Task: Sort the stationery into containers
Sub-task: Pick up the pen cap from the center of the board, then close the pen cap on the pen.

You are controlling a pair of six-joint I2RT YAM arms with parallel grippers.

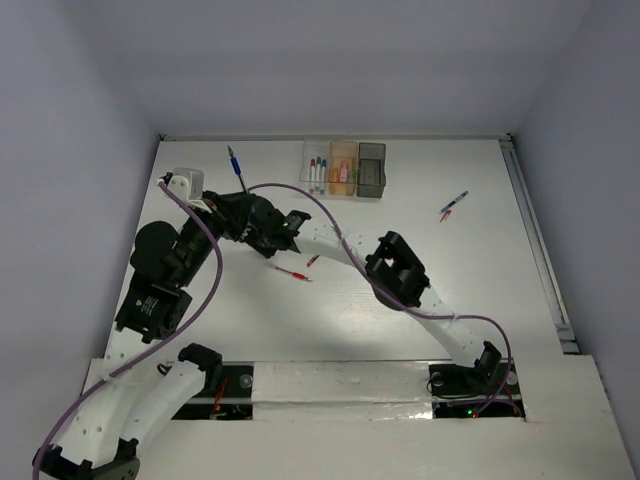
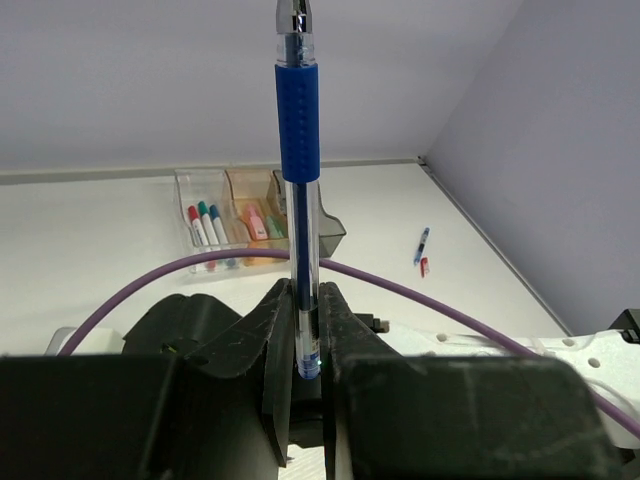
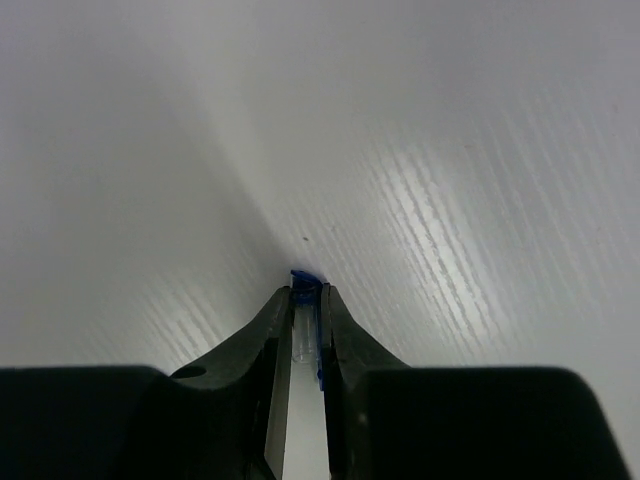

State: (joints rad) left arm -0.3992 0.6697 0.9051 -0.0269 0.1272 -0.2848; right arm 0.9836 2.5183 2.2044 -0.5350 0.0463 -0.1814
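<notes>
**Operator:** Where is the blue pen?

**Spotter:** Your left gripper [image 2: 305, 296] has it. The jaws are pressed against the lower barrel of the blue pen [image 2: 298, 110]. The pen stands straight out from between the fingers, with its blue grip sleeve and metal tip toward the back wall. From above, it juts past the gripper over the back left part of the table [image 1: 480, 280].

**Operator:** And my right one?

**Spotter:** Your right gripper [image 3: 304, 293] is pinched on a small clear piece with a blue end, low over the white surface. I cannot tell whether that is the tail of the same pen. In the top view your two grippers meet close together, left of the table's middle.

**Operator:** The bins?

**Spotter:** You have three in a row at the back edge, side by side. The clear bin [image 1: 316, 166] on the left holds markers [image 2: 205, 225] with red, teal and blue parts. The orange bin [image 1: 343, 167] in the middle holds pink pieces [image 2: 256, 222]. The grey bin [image 1: 371, 166] is on the right, and I cannot tell what is in it.

**Operator:** What lies loose?

**Spotter:** A red pen [image 1: 293, 272] lies just in front of your grippers, with a short red piece [image 1: 313, 260] near it. Well off to the right, a slim blue pen [image 1: 456, 201] and a red bit [image 1: 445, 215] lie close together. The purple cable [image 2: 150, 285] arcs across your left wrist view.
</notes>
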